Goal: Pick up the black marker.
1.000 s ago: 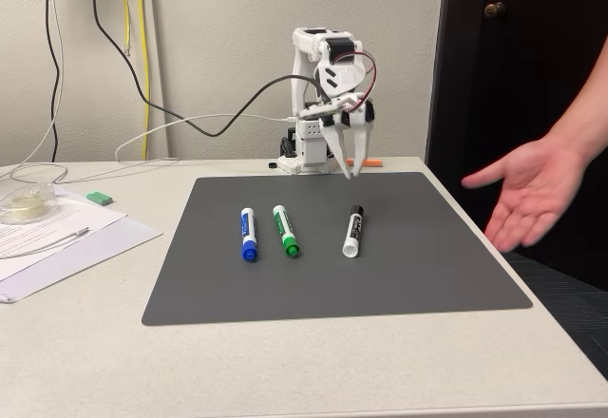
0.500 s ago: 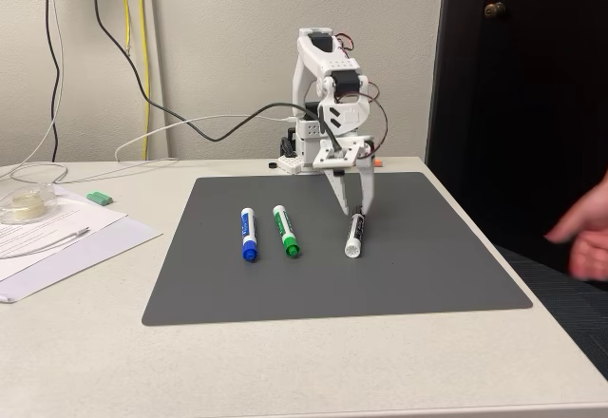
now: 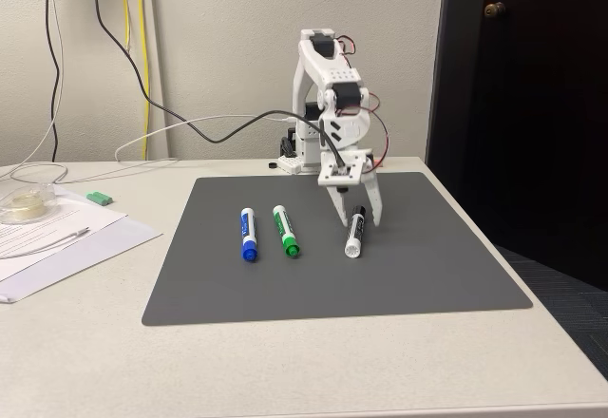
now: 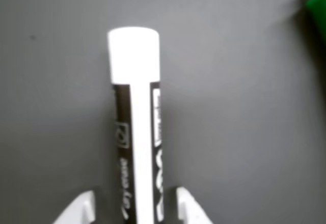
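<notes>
Gripper point(image 3: 360, 219) lowered onto black marker point(image 3: 353, 231) | fingers apart, straddling barrel | label print unreadable

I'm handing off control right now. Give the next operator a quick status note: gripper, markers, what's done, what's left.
Gripper: open, lowered over the black marker, one finger on each side of its barrel in the wrist view; whether the fingers touch it cannot be told.
Markers: all three lie on the dark mat; in the fixed view the blue-capped marker is leftmost, the green-capped marker in the middle, the black one on the right.
Done: approach and straddle.
Left: close on the barrel, then lift.
</notes>
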You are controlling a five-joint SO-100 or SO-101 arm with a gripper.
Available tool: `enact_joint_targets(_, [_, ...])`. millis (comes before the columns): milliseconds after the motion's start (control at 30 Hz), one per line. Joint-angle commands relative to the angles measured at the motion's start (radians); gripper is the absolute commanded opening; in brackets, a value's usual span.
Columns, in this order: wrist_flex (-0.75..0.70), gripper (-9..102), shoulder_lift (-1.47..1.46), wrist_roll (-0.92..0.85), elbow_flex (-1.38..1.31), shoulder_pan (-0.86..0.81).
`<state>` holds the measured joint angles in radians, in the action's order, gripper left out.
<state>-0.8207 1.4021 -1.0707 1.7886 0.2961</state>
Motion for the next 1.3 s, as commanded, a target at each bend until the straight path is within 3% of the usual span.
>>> enact_joint_targets(0, [0.02,24,-0.005,-0.008,-0.021,-0.006])
enact_joint_targets(233, [0.058,0,-0.015,0.025,-0.017,0.011])
enact_joint_targets(533, [0.037,0,0.094,0.074,-0.017,-0.003])
enact_joint_targets(767, [0.02,0,0.301,0.273,-0.075,-0.025])
enact_joint_targets(1033, [-0.264,0,0.293,0.459,-0.494,-0.067])
enact_joint_targets(1167, [-0.301,0,0.301,0.591,-0.6,-0.091])
enact_joint_targets(1267, [-0.311,0,0.311,0.595,-0.6,-0.097])
